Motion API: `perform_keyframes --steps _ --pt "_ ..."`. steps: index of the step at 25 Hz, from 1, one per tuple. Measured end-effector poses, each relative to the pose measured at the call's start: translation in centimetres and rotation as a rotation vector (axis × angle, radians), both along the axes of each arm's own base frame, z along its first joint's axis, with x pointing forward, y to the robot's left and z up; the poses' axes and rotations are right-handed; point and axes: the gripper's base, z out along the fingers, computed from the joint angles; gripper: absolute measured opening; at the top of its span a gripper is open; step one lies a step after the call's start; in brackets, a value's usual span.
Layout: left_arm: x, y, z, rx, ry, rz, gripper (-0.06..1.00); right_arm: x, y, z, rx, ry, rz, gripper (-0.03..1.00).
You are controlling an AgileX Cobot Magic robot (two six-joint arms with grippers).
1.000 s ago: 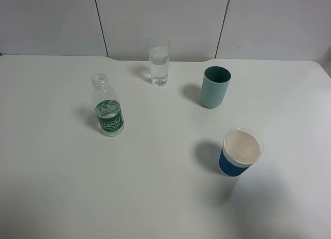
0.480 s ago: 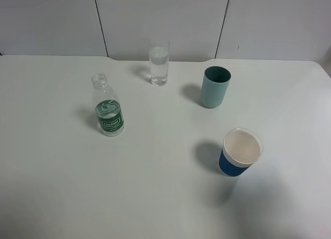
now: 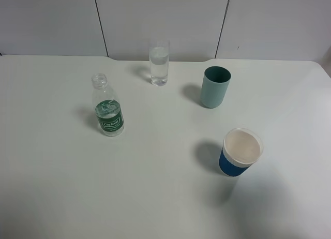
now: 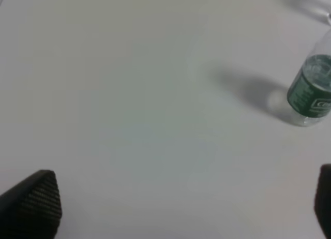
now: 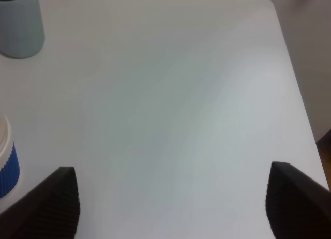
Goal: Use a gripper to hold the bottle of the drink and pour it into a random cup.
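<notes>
White table (image 3: 155, 197) fills the view; pale wall panels (image 3: 160, 21) with dark vertical seams behind; soft, even light.

One small clear plastic bottle with a green label (image 3: 108, 114). Three cups: one tall narrow clear drinking glass (image 3: 159, 62), one teal-green opaque cup (image 3: 215, 87), one white paper cup with a blue sleeve (image 3: 239, 152). One white table (image 3: 155, 187). Two grippers, one per wrist view.

The bottle of the drink (image 3: 107, 113) carries a green label with white lettering (too small to read).
</notes>
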Motion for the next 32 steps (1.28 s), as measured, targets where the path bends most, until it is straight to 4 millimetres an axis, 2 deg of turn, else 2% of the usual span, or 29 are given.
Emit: perform_keyframes --steps 32 --pt "0.0 0.0 0.0 0.0 0.0 0.0 0.99 0.0 0.0 0.0 0.0 0.0 0.0 0.74"
